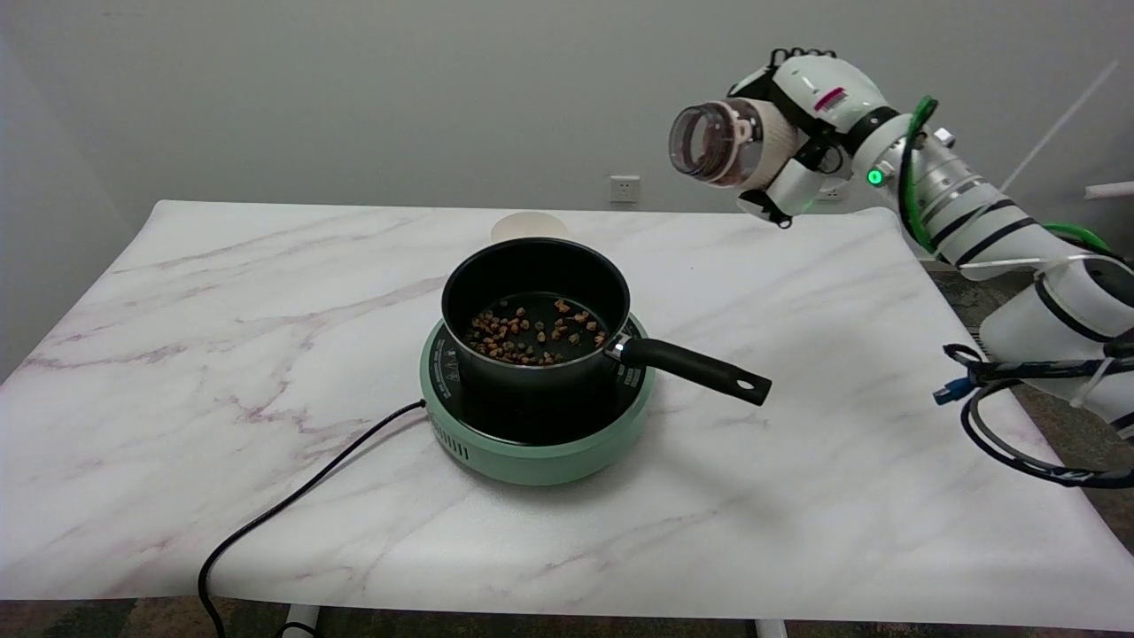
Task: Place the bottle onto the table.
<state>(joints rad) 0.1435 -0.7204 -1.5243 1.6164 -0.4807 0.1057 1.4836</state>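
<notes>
Bottle [722, 142] held tilted on its side, high above the bench [797, 292] at right rear — right hand [802, 133] fingers wrapped round its body. Risk: unless righted before release, it would likely land sideways and roll off — or toward the pot [532, 310].

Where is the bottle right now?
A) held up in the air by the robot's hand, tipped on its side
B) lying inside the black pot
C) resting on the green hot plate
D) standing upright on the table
A: the right hand grips the bottle in the air, on its side, open mouth facing the camera, clear of the marble table.
</notes>
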